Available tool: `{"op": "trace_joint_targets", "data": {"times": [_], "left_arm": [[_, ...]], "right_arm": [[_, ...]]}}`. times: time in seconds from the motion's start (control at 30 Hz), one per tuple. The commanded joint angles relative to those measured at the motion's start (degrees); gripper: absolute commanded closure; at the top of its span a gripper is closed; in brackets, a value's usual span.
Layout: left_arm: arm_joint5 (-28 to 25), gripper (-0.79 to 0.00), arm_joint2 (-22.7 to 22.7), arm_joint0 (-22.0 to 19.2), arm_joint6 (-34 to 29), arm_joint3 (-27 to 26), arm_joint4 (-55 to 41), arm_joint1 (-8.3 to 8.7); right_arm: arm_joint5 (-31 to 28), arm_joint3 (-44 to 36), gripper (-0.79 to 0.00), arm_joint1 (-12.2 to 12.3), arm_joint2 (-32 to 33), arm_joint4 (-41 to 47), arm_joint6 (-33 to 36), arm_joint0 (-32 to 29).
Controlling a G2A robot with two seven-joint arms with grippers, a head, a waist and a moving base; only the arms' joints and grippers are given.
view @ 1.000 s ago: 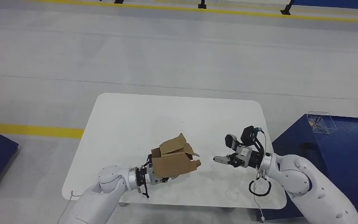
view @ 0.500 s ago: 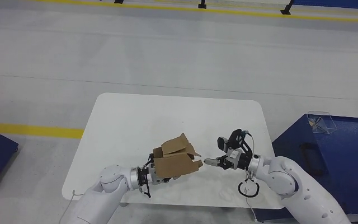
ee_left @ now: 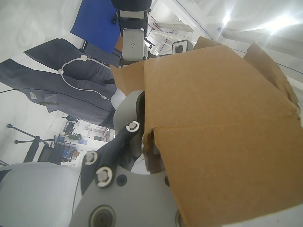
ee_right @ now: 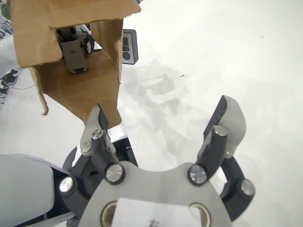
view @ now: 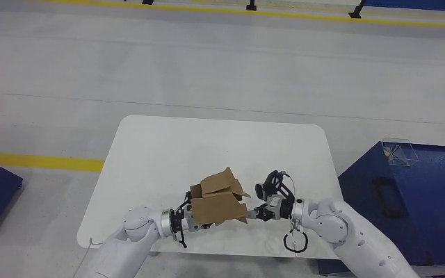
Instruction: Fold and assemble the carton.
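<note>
While the overhead camera looks down on a white table (view: 208,146) with rounded corners, both robot arms come in from the lower edge of the frame. At lower left, the left gripper (view: 186,219) is clamped on one wall of a brown cardboard carton (view: 215,198), holding it over the table at lower centre. The carton lies on its side with its flaps unfolded: two stand up along its upper edge and others splay toward the right. From the left wrist camera, the carton (ee_left: 213,119) is a broad brown panel with one pale finger (ee_left: 127,105) of the left gripper pressed to its edge. From the right wrist camera, the carton (ee_right: 71,19) shows an open end; inside it, a dark finger (ee_right: 73,57) of the left gripper lies flat on the inner wall. Just right of the carton in the overhead view, the right gripper (view: 254,208) meets the splayed flaps. Its jaws stand wide apart, gripping nothing. In its own wrist view the right gripper (ee_right: 161,109) has one ribbed finger (ee_right: 100,116) touching the tip of a carton flap, the other over bare table. A small dark device (ee_right: 129,48) with a screen shows just past the carton's side wall. At the far right edge of the overhead view sits a blue platform (view: 417,181) with a clear box (view: 398,149) on it; what the box holds cannot be made out
</note>
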Motion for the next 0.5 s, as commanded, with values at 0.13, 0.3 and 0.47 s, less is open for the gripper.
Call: {"op": "trace_joint_targets", "data": {"times": [0.13, 0.3, 0.47], "left_arm": [[-0.25, 0.0, 0.23, 0.13, -0.25, 0.13, 0.03, -0.1], [-0.25, 0.0, 0.33, 0.06, -0.4, 0.28, 0.02, -0.18], [-0.37, 0.0, -0.02, 0.18, -0.69, 0.66, -0.52, -0.17]], "right_arm": [[-2.91, 3.24, -0.785, -0.71, 0.24, 4.06, 1.25, 1.82], [-2.42, 3.35, -0.785, -1.47, -1.15, 3.42, 2.44, 2.1], [-1.92, 3.64, -0.785, -2.56, -3.41, 2.54, 2.96, 2.52]]}}
